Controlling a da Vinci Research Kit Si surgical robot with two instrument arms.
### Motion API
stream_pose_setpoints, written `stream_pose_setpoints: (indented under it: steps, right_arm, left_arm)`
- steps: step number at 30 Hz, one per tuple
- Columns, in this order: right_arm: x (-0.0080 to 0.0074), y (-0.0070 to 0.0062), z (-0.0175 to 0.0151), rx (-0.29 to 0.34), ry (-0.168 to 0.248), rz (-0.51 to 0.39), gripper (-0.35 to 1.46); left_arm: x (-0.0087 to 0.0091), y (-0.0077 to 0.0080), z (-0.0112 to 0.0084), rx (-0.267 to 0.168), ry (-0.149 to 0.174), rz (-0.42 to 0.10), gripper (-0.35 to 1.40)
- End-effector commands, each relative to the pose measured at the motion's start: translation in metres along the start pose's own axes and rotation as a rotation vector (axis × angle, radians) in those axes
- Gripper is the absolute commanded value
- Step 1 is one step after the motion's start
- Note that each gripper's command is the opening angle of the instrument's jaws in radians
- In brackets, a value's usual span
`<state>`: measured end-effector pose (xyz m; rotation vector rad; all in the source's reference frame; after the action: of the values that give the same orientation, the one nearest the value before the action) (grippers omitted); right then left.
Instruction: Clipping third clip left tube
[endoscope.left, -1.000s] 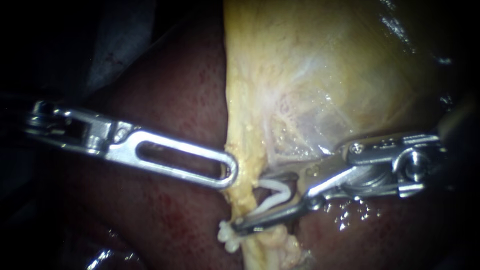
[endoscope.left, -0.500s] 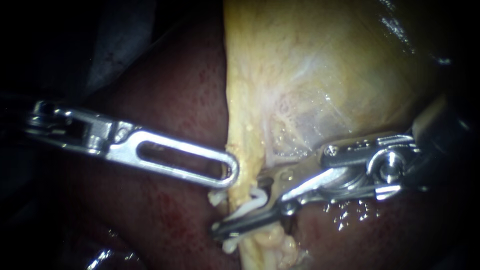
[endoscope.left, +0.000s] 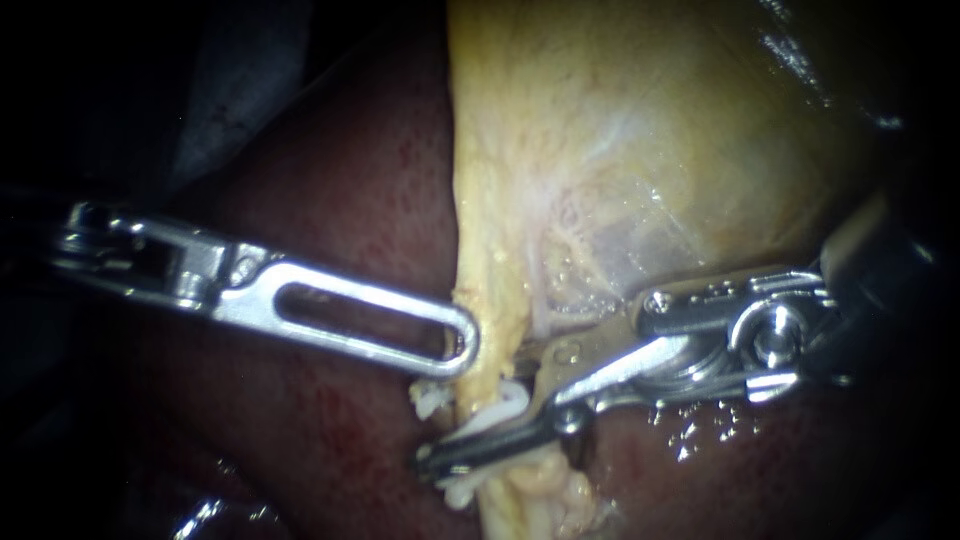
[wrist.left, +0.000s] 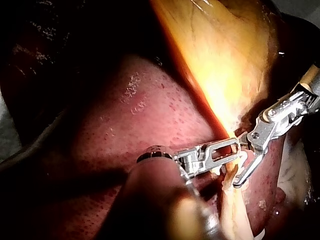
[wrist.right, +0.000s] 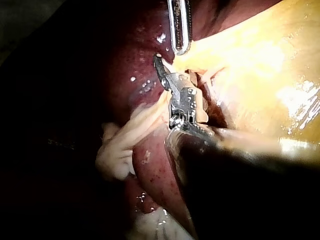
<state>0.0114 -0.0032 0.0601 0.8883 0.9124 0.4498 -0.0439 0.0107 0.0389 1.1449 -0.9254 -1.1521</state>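
Observation:
A pale yellow tube (endoscope.left: 505, 500) runs down from the gallbladder (endoscope.left: 620, 130) across the dark red liver (endoscope.left: 350, 200). My right instrument (endoscope.left: 485, 425) reaches across this tube from the right, its jaws close together on a white clip (endoscope.left: 505, 405) that straddles the tube. The same jaws show in the right wrist view (wrist.right: 165, 72) and the left wrist view (wrist.left: 245, 170). Another white clip (endoscope.left: 458, 490) sits on the tube just below. My left instrument (endoscope.left: 462, 345), with a slotted jaw, is shut on the yellow tissue edge just above; it also shows in its own wrist view (wrist.left: 227, 146).
A small white piece (endoscope.left: 428, 397) pokes out beside the tube under the left instrument's tip. Wet liver surface (endoscope.left: 690, 440) glistens under the right instrument. Loose pale tissue strands (wrist.right: 120, 150) hang beside the right instrument's shaft.
My right instrument has pushed leftward across the tube, and its jaws have narrowed on the white clip. My left instrument has stayed put against the tissue.

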Motion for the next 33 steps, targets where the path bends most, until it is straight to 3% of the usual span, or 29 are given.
stream_pose_setpoints:
  steps: [1, 10, 16, 19, 20, 24, 33]
  right_arm:
    - [0.0002, 0.0000, -0.0002, 0.002, 0.000, 0.000, 0.38]
    - [0.0015, -0.0002, -0.0013, 0.005, 0.007, 0.008, 0.38]
    - [0.0013, -0.0002, -0.0012, 0.002, 0.007, 0.006, 0.35]
    - [0.0013, -0.0002, -0.0012, 0.003, 0.009, 0.024, 0.18]
    - [0.0013, -0.0002, -0.0012, 0.001, 0.011, 0.036, 0.04]
    - [0.0010, -0.0002, -0.0014, 0.004, 0.013, 0.075, -0.25]
    - [0.0008, -0.0002, -0.0014, 0.005, 0.013, 0.085, -0.33]
  left_arm:
    - [0.0000, 0.0000, 0.0000, 0.000, 0.000, 0.000, -0.35]
    - [0.0000, 0.0000, 0.0000, 0.000, 0.000, 0.000, -0.35]
    - [0.0000, 0.0001, 0.0000, 0.000, 0.000, 0.001, -0.35]
    - [0.0000, 0.0001, 0.0000, 0.000, 0.000, 0.001, -0.35]
    - [0.0000, 0.0001, 0.0000, 0.000, 0.000, 0.001, -0.35]
    - [0.0000, 0.0001, 0.0000, 0.000, 0.000, 0.001, -0.35]
    - [0.0000, 0.0001, 0.0001, 0.000, 0.000, 0.001, -0.35]
